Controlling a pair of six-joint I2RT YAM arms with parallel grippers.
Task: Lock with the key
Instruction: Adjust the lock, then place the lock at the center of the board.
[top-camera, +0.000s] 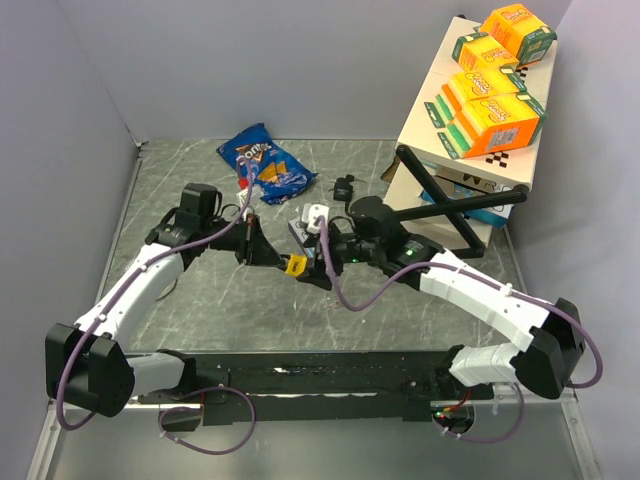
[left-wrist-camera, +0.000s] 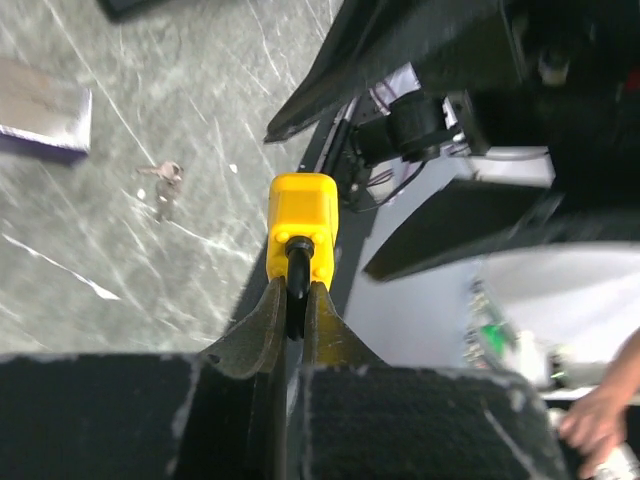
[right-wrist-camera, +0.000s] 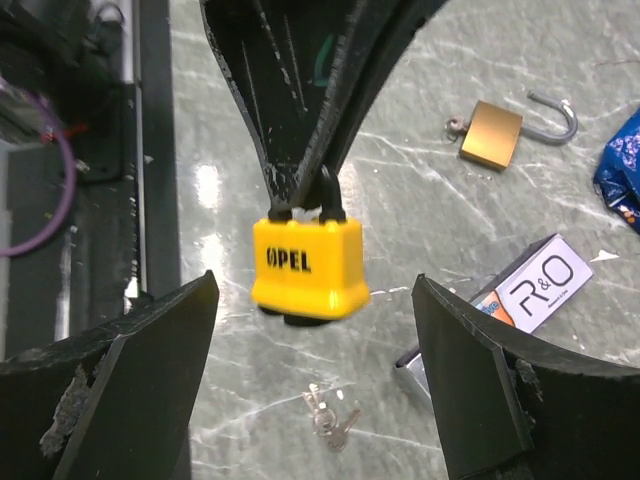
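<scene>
Yellow padlock (right-wrist-camera: 308, 268) is hung at frame centre in the right wrist view, above the surface (right-wrist-camera: 420, 200). It is held by its shackle in the closed left claw (left-wrist-camera: 292, 300). Both shackle legs appear seated. The right claw (right-wrist-camera: 312, 300) is spread wide and empty, one finger on each side of the body, neither touching. A small key bunch (right-wrist-camera: 325, 415) is seen flat at lower centre; a brass padlock (right-wrist-camera: 492, 135) lies unshackled at upper right. Step judged: key pickup outstanding. Next move calls for the right claw to close on the yellow padlock's body and take it from the left.
</scene>
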